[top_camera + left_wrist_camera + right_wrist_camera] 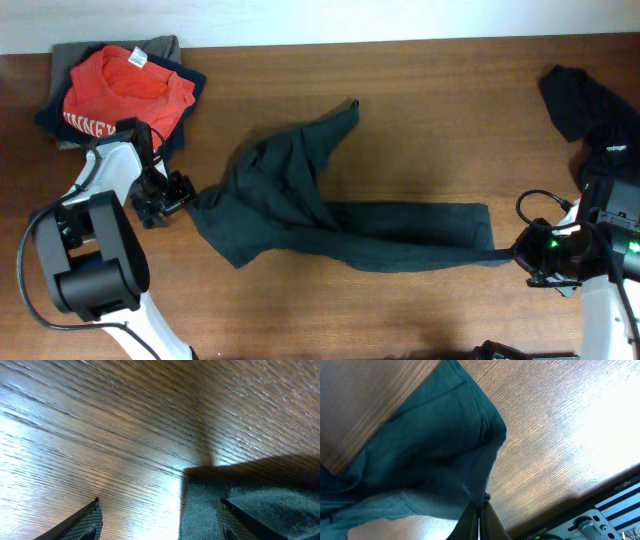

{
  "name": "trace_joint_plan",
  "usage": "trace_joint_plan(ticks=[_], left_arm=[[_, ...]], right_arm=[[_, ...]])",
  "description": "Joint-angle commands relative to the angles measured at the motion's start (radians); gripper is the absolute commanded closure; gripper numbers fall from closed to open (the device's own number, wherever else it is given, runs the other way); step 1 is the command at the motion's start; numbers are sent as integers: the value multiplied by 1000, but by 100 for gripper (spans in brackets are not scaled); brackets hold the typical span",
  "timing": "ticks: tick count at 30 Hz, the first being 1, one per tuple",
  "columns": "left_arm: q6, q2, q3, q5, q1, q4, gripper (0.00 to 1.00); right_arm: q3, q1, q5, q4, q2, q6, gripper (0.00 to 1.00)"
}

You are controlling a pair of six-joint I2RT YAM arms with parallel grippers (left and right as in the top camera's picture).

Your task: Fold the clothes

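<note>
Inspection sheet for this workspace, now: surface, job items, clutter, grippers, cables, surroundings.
Surface: wooden table, grain visible.
Job's things: dark green garment lying crumpled mid-table; folded stack at far left, orange shirt on top; black garment bunched at far right.
Clutter: nothing seen.
Grippers: left gripper open at the green garment's left edge; right gripper shut on its other end.
Cables: black loop by the right arm; second loop by the left arm.
Surroundings: pale strip beyond the table's far edge.

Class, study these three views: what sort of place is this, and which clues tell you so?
Likely a robotics lab bench for laundry-folding trials: a left claw and right claw at a dark green garment on a wooden table, with an orange shirt piled on other clothes in the corner.
</note>
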Motion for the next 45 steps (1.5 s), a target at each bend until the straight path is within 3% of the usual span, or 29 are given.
trace_joint_plan(ticks=[1,10,16,19,22,26,30,36,45], left_arm=[[-10,45,-6,-50,-11,13,28],[-19,104,-6,-131,-147,40,27],[-32,105,-6,-132,-160,50,28],[-33,105,-6,-152,-160,50,48],[-33,105,-6,-156,-160,50,59],[-33,105,-6,-154,-160,51,82],[-33,105,-6,-154,-160,51,97],[-33,105,1,-154,-160,37,99],[-46,34,119,-146,-160,-111,99]], right_arm=[[21,5,20,0,-1,-10,96],[21,5,19,3,-1,-23,96],[21,4,20,0,-1,-36,96],[21,4,20,0,-1,-36,96],[21,4,20,-1,-1,-36,96],[21,5,20,-4,-1,-36,96],[21,4,20,-3,-1,-35,96],[21,4,20,-3,-1,-35,96],[21,4,17,-8,-2,-35,96]])
